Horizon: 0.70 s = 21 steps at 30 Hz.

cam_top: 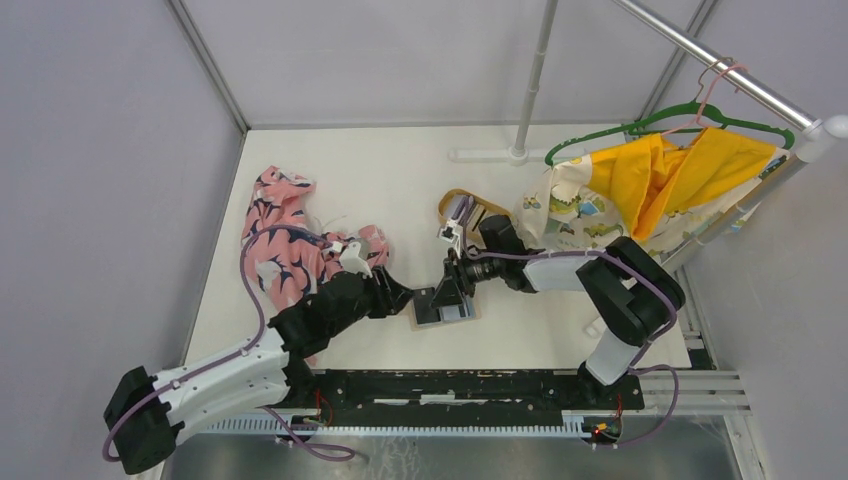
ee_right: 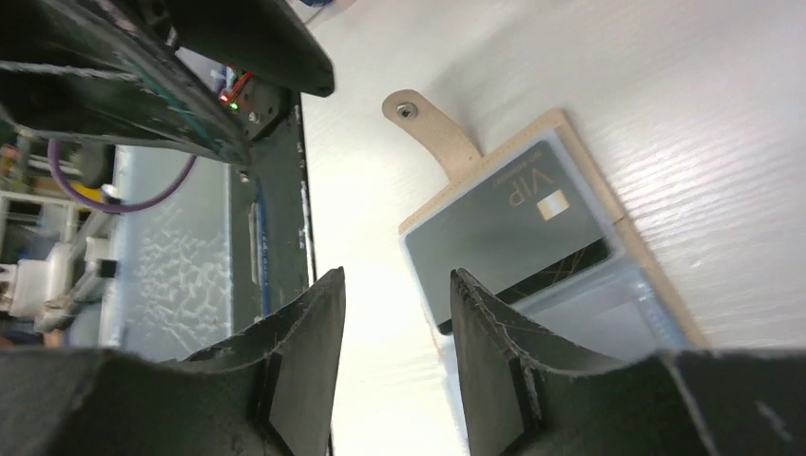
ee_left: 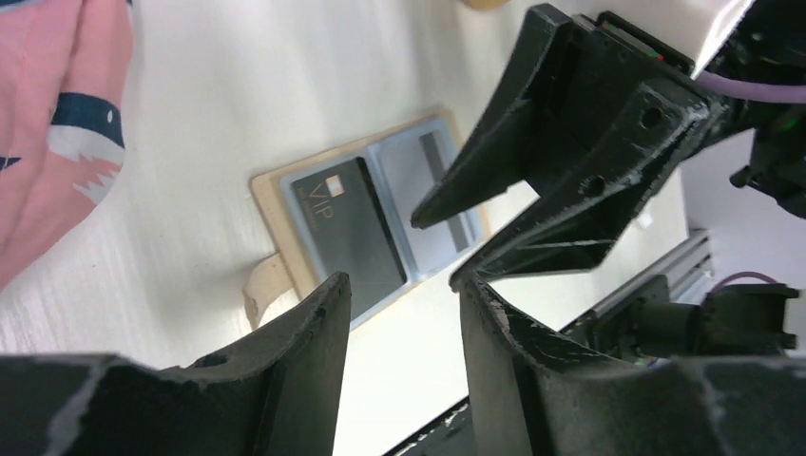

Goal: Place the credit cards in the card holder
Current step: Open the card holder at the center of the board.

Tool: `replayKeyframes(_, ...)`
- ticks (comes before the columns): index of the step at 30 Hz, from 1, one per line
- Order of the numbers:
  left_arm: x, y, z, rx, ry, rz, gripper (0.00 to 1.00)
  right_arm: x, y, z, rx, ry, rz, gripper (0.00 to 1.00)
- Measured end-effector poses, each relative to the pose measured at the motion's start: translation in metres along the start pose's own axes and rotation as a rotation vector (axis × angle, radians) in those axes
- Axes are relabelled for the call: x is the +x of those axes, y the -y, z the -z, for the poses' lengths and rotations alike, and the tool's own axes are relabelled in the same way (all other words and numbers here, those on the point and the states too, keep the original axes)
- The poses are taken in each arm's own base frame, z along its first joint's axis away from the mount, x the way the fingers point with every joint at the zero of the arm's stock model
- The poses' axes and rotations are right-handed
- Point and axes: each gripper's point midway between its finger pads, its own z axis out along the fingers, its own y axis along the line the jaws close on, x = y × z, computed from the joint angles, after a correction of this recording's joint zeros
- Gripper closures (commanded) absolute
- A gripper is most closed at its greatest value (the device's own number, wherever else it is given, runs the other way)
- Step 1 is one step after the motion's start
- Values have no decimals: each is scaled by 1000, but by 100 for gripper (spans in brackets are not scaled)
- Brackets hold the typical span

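Observation:
The card holder (cam_top: 455,313) lies open on the white table, tan with grey-blue panels, between my two grippers. A dark credit card marked VIP (ee_left: 347,233) rests on its left panel, and a pale card with a dark stripe (ee_left: 411,176) sits in the right panel. The tan tab (ee_left: 266,285) sticks out at one edge. My left gripper (ee_left: 404,285) hovers open just off the holder's left edge, nothing between its fingers. My right gripper (ee_right: 397,277) is open and holds nothing, low over the holder (ee_right: 627,304) beside the VIP card (ee_right: 513,223); its fingers (ee_left: 532,142) reach over the right panel.
An oval wooden-rimmed tray (cam_top: 487,208) sits behind the right gripper (cam_top: 447,290). Pink patterned cloth (cam_top: 285,240) lies by the left arm. A yellow garment on a green hanger (cam_top: 660,180) hangs from the rack at right, whose pole (cam_top: 530,80) stands at the back.

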Motion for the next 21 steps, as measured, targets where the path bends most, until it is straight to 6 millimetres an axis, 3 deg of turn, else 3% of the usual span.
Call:
replayKeyframes(3,-5,9,7,61,27,11,49,-11,5,4,43,-31,124,50)
replayKeyframes(6,2,17,4,117,3,12,55,-29,5,16,93,-43,279,50)
replayKeyframes(10,16,25,-11,155,-57,6,62,-40,6,49,161,-5,396,50)
replayKeyframes(14,37,22,-30,142,-144,-3,65,-19,21,71,218,13,353,50)
replayKeyframes(18,46,21,-47,124,-187,-15,64,9,30,70,228,-16,234,50)
replayKeyframes(21,48,21,-56,112,-197,-19,61,15,37,66,233,-22,164,49)
